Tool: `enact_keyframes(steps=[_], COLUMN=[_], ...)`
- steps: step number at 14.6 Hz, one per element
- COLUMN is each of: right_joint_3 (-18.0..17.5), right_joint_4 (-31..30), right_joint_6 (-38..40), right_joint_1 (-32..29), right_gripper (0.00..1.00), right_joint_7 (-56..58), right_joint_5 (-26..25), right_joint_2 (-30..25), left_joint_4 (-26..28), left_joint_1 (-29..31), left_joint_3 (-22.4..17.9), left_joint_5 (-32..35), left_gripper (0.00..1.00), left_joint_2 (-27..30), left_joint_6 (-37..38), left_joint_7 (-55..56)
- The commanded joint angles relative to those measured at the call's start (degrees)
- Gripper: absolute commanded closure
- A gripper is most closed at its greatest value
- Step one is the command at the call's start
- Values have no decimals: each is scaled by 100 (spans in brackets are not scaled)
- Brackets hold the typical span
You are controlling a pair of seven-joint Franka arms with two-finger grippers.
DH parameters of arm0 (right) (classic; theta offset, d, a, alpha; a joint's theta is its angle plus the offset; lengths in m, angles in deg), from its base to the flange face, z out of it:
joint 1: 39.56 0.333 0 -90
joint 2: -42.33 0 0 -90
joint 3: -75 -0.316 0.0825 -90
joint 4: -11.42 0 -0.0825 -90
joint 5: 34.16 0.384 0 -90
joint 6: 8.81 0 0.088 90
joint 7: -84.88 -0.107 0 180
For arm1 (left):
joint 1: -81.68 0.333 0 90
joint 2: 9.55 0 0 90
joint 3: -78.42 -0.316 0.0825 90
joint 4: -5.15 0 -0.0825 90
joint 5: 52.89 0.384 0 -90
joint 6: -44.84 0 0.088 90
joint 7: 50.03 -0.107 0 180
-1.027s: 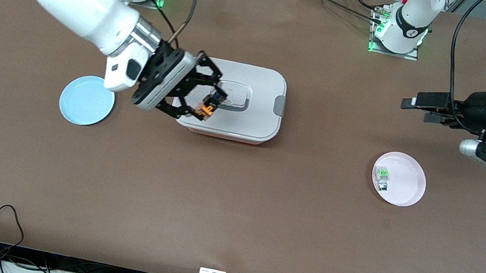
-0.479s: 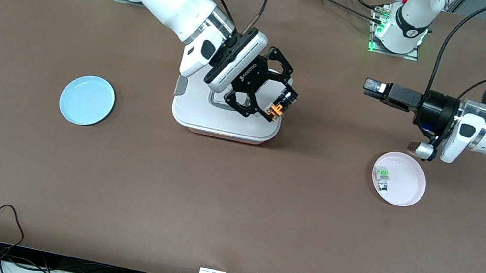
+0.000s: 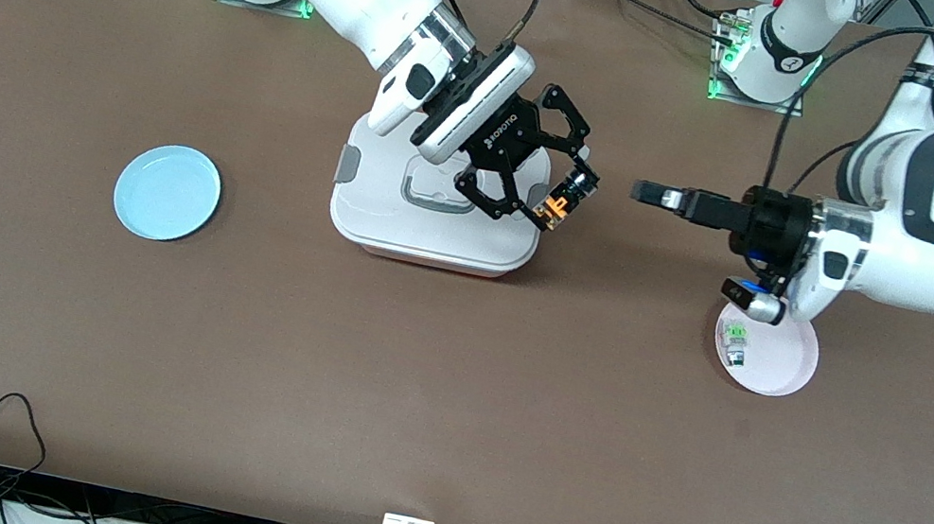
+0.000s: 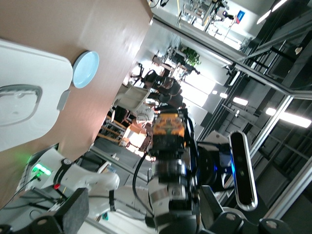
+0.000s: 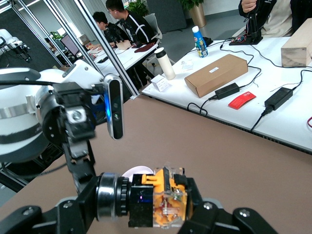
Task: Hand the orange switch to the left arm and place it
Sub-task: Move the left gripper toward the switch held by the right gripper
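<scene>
box [image 3: 436, 209] between two plates [image 3: 167, 192]

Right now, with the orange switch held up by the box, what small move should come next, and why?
Probably ease the left gripper toward the orange switch. The right gripper holds it over the box's edge, facing the left gripper across a bare gap, so a handover looks set.

Blue plate [image 3: 167, 192]: on table [image 3: 407, 386], toward right arm's end | Pink plate [image 3: 781, 361]: toward left arm's end | Green and white switch [image 3: 736, 334]: 1 piece, lying in pink plate, near its rim
</scene>
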Motion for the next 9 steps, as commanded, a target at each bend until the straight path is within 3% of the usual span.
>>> enact_keyframes(steps=[1, 3, 9], right_joint_3=[-5, -5, -5], right_joint_4=[63, 54, 54], right_joint_6=[-77, -94, -103], right_joint_1=[36, 44, 45], right_gripper=[90, 90, 90], right_joint_7=[-50, -50, -58], right_joint_5=[60, 69, 69], right_joint_2=[19, 19, 19], left_joint_4=[-24, -59, -68], left_joint_1=[-34, -130, -262], left_joint_3=[185, 194, 211], left_joint_5=[-304, -505, -701], left_gripper=[1, 1, 1], left_joint_2=[13, -5, -75], left_joint_6=[-442, -889, -1136], left_joint_7=[37, -24, -59])
